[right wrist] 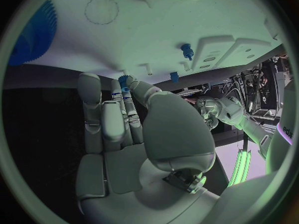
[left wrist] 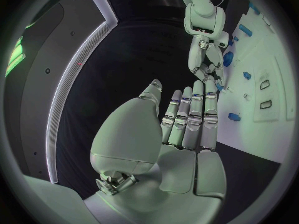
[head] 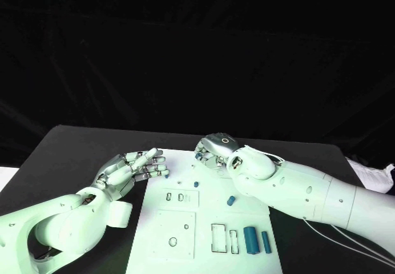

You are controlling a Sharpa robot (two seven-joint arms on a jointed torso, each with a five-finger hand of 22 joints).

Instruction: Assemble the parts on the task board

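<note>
the right hand [right wrist: 127, 129] pinches a small blue plastic part [right wrist: 124, 81] in its fingers; it looks light, hard and slippery. the left hand [head: 132, 169] is released, grasping nothing.

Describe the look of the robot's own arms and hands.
Both arms are smooth white rounded shells. The left hand and the right hand are mostly pale shells and silver metal joints, with segmented fingers. Thin pale cables trail along the right arm.
</note>
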